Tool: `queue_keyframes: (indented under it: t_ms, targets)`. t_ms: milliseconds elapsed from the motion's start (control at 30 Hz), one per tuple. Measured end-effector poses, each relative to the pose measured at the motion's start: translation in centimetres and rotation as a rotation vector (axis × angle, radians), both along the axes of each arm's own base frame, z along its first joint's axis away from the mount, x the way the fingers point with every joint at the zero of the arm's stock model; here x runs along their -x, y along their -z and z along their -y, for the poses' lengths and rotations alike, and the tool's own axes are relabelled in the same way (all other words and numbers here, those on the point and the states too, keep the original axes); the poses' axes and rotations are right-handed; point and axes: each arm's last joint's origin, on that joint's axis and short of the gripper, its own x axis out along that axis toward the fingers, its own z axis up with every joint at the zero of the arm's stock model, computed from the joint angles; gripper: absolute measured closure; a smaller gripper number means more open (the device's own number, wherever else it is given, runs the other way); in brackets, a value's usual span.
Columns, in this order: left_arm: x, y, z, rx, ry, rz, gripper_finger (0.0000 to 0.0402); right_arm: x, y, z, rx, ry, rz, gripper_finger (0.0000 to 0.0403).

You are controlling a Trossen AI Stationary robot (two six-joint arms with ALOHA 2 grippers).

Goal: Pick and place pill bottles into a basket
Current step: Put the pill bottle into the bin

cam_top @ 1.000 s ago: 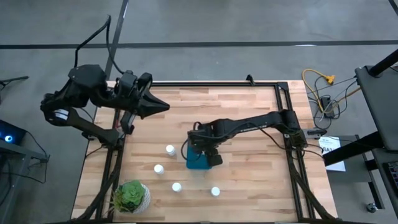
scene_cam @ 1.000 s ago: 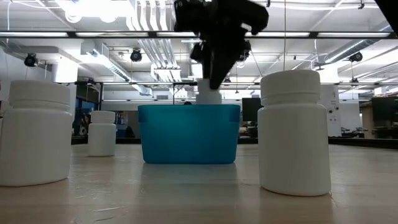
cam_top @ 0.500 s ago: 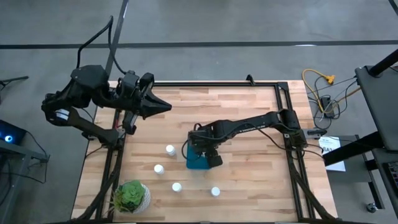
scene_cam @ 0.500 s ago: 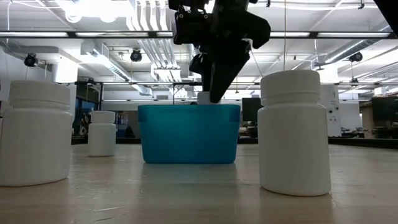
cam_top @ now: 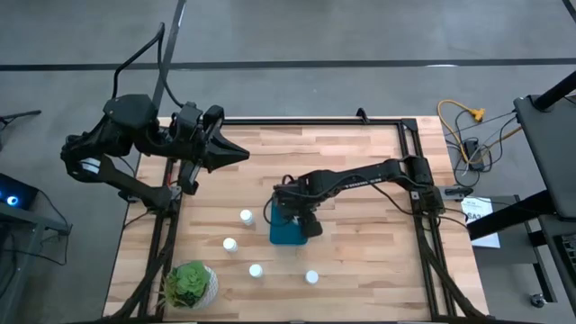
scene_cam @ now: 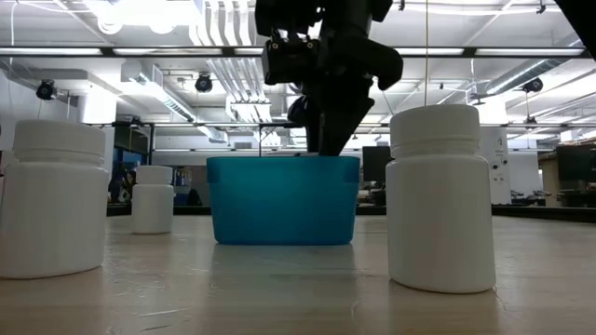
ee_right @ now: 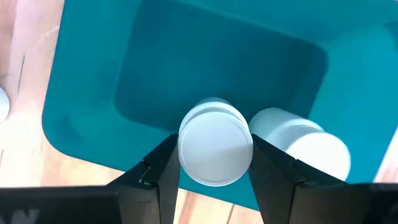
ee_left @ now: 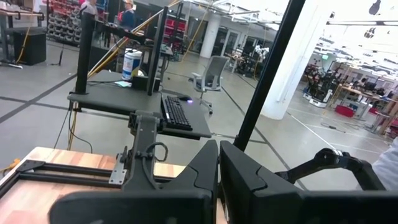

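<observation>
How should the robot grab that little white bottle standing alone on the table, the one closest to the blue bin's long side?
Judging by its pose, come straight down from above and close the fingers on opposite sides of the bottle, on its round body just under the cap. It stands upright with bare table all around, and its round shape suits any finger angle.

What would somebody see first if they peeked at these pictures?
First, the bright teal basket mid-table, with the right gripper over it, gripping a white pill bottle above its inside. A second bottle already lies in the basket. Four more bottles stand on the wood toward the green plant at the table's corner, and the left gripper waits at the far left edge.
</observation>
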Motion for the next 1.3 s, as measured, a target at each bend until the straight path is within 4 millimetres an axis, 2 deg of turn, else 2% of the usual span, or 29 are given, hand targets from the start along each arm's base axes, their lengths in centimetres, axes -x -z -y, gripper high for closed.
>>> queue_keyframes:
  t_ms: [233, 500, 733, 1033, 1300]
  targets:
    - [0.2, -0.1, 0.0, -0.003, 0.0, 0.004, 0.0402, 0.1, 0.4, -0.1, -0.022, 0.002, -0.01, 0.0257]
    - [0.1, 0.0, 0.0, -0.002, 0.0, 0.002, 0.0402, 0.1, 0.4, -0.1, -0.016, 0.012, -0.009, 0.0182]
    - [0.2, 0.0, 0.0, -0.001, 0.0, -0.001, 0.0402, 0.0, 0.1, -0.1, -0.02, 0.025, -0.002, 0.0163]
    - [0.1, 0.0, 0.0, -0.001, 0.0, -0.004, 0.0402, 0.0, -2.7, -0.1, -0.027, 0.028, 0.073, 0.0173]
    - [0.1, 0.1, 0.0, -0.001, 0.0, -0.008, 0.0402, 1.4, -7.4, 0.0, -0.073, 0.124, 0.196, 0.0175]
